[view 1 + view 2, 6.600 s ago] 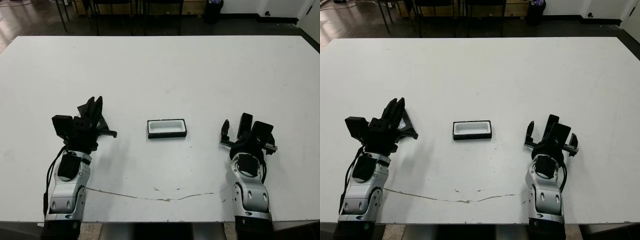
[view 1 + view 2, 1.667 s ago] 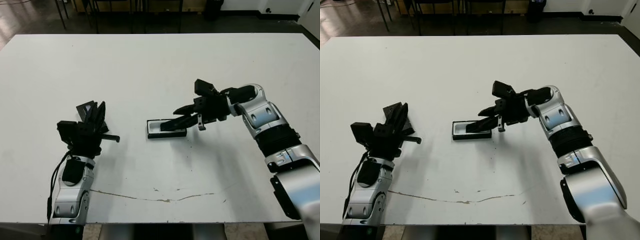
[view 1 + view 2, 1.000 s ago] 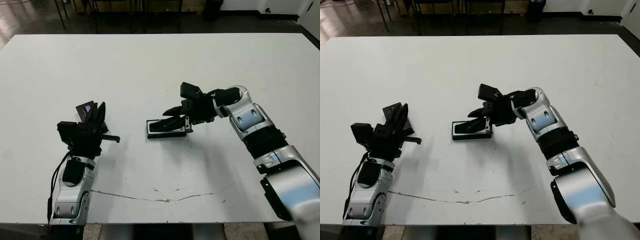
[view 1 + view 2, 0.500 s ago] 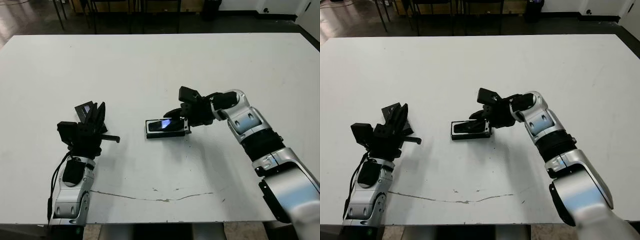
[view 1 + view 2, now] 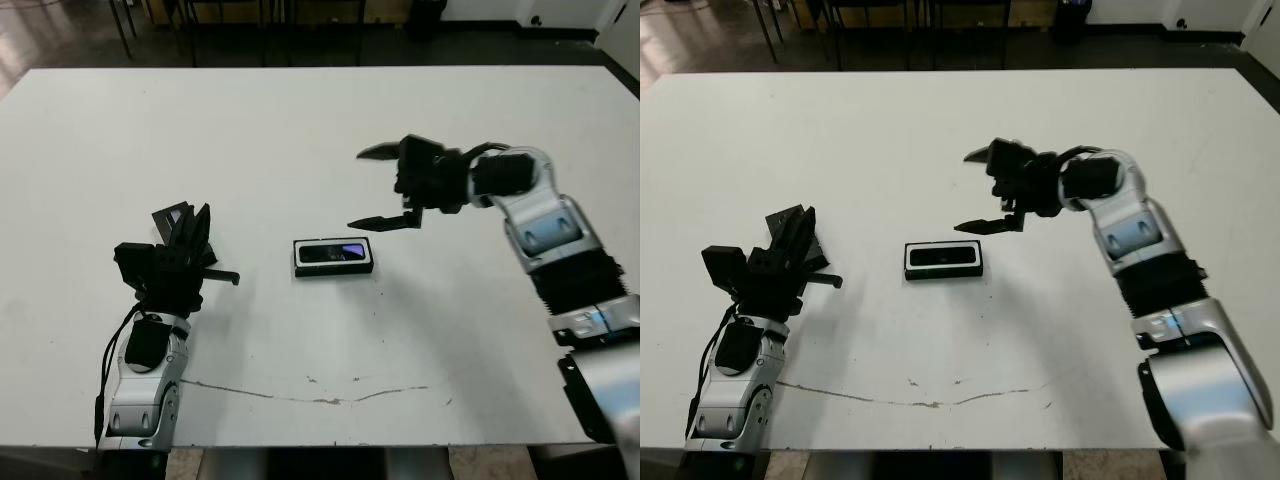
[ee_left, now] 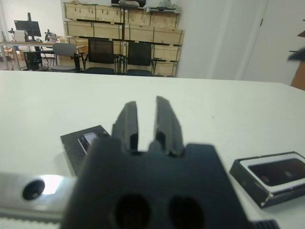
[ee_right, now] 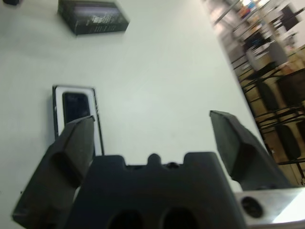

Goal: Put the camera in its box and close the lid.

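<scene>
The camera [image 5: 334, 252] now lies flat inside the box [image 5: 335, 257] at the middle of the table [image 5: 300, 130], its bluish patch glowing toward the box's right end; half a second ago the right gripper [image 5: 382, 186] was down at that end of the box, and it has since lifted away, up and to the box's right, with nothing between its widely spread jaws; the first half of the task therefore looks done, judging by how squarely the camera sits within the white lining; the lid [image 6: 81, 145] is not yet on, lying well to the left of the box, just beyond the left gripper [image 5: 190, 226]; that gripper hangs above the table as it did before, jaws close together with only a narrow gap and pinching nothing; closing the box presumably falls to it next.
</scene>
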Motion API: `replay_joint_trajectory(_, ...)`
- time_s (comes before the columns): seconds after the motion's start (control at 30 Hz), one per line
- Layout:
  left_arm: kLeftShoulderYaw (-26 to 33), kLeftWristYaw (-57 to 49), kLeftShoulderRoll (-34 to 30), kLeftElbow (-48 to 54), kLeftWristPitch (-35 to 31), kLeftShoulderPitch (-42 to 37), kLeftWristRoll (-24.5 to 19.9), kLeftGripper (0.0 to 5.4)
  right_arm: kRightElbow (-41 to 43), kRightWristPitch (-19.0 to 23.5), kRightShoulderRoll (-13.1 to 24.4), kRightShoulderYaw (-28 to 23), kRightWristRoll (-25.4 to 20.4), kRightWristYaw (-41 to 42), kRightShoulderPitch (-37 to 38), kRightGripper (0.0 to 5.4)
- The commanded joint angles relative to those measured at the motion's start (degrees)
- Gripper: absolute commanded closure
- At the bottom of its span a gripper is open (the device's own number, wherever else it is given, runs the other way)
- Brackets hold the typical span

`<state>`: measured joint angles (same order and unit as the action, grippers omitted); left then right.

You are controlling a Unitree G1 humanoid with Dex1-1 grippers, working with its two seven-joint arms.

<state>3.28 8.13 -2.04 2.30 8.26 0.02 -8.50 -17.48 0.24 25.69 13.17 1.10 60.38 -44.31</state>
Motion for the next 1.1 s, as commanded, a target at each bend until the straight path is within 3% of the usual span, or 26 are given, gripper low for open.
replay_joint_trajectory(0.03, 0.15, 0.04, -0.62, -0.60, -0.54, 0.37, 0.46, 5.40, 3.41, 4.70, -1.15, -6.33, -7.68, -2.42, 3.99, 0.02)
replay_joint_trajectory(0.13, 0.35, 0.00, -0.61, -0.57, -0.60, 0.36, 0.25, 5.40, 9.32, 9.12, -3.93, -12.21, -12.73, -10.70, 9.24, 0.02)
replay_joint_trajectory(0.23, 0.48, 0.08, -0.64, -0.31, -0.68, 0.44, -0.01, 5.40, 15.21, 10.07, -6.58, -14.68, -10.99, -21.75, 14.67, 0.02)
replay_joint_trajectory(0.33, 0.71, 0.01, -0.79, 0.67, -1.20, 0.76, -0.31, 5.40, 19.69, 6.26, -7.45, -13.64, -4.98, -30.43, 19.87, 0.38)
replay_joint_trajectory(0.43, 1.13, -0.72, -1.07, 3.07, -2.33, 1.47, -0.06, 5.40, 22.43, 2.73, -6.66, -12.28, -1.47, -33.17, 25.19, 1.03)
replay_joint_trajectory(0.63, 2.44, -10.33, 2.17, 14.25, -13.36, 3.21, 2.30, 5.40, 26.22, -0.10, -5.27, -11.37, -1.24, -32.26, 33.25, 2.39)
replay_joint_trajectory(0.77, 2.07, -13.23, 1.66, 22.46, -25.19, 3.38, 3.35, 4.76, 28.00, 1.66, -5.68, -11.29, -2.70, -32.37, 35.75, 3.32)
replay_joint_trajectory(0.97, -0.64, -13.44, -1.78, 31.06, -41.68, 1.12, 7.65, 3.31, 25.61, -1.51, -6.42, -9.72, -3.07, -32.36, 35.39, 4.67)
replay_joint_trajectory(1.1, -0.74, -13.83, -0.66, 31.86, -51.70, -2.79, 7.85, 2.35, 23.71, -2.95, -7.93, -7.99, -2.53, -33.40, 34.25, 5.40)
